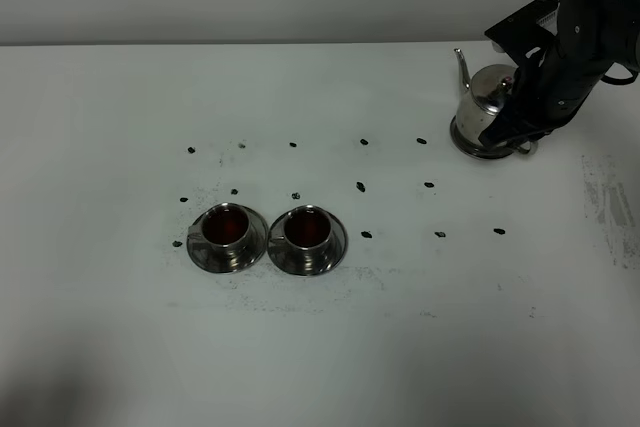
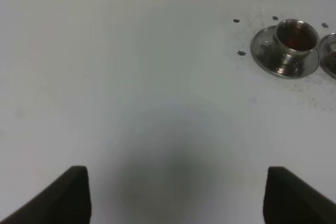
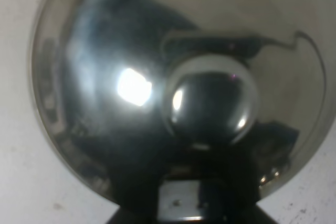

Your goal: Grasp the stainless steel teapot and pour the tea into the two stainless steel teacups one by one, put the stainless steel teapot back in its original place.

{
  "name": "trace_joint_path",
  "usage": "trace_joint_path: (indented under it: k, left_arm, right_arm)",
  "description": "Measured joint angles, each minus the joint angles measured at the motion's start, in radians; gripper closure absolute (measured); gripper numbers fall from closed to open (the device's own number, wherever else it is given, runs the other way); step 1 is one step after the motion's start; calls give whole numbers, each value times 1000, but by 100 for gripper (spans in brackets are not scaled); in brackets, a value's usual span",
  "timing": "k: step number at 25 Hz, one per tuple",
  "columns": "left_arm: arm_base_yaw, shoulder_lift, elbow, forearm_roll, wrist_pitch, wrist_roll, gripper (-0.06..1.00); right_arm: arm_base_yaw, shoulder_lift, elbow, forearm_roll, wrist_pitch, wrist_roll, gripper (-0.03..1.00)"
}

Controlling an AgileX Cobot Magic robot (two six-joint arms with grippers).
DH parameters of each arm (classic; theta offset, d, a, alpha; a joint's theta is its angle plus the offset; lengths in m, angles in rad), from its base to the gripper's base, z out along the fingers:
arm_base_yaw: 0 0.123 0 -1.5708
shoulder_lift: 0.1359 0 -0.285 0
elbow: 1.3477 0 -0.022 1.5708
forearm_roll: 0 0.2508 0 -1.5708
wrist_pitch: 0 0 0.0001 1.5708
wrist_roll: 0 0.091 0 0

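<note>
The stainless steel teapot point(image 1: 487, 97) stands upright on the table at the back right, spout pointing left. My right gripper point(image 1: 516, 133) is at its handle side and looks shut on the handle. In the right wrist view the teapot's lid point(image 3: 121, 77) with its knob point(image 3: 210, 100) fills the frame, and the fingers are hidden. The two stainless steel teacups point(image 1: 228, 228) point(image 1: 308, 231) stand side by side on saucers at the centre left, both holding dark reddish tea point(image 1: 229, 223). My left gripper point(image 2: 178, 198) is open and empty above bare table, with one teacup point(image 2: 296, 36) off to its side.
Small dark specks point(image 1: 363, 186) lie in rows on the white table point(image 1: 420, 347) between the cups and the teapot. The second saucer's rim point(image 2: 331, 56) just shows at the edge of the left wrist view.
</note>
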Motion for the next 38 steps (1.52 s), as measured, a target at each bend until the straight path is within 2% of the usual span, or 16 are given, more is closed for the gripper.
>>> trace_joint_path:
  k: [23,26,34,38]
  left_arm:
    - [0,0,0,0,0,0,29]
    - [0,0,0,0,0,0,29]
    - [0,0,0,0,0,0,29]
    - [0,0,0,0,0,0,29]
  right_arm:
    - [0,16,-4,0,-10,-3,77]
    - [0,17,-20,0,-2,-3,70]
    - [0,17,-48,-15,42,-2,39]
    - [1,-4,-58,-38,95,1,35]
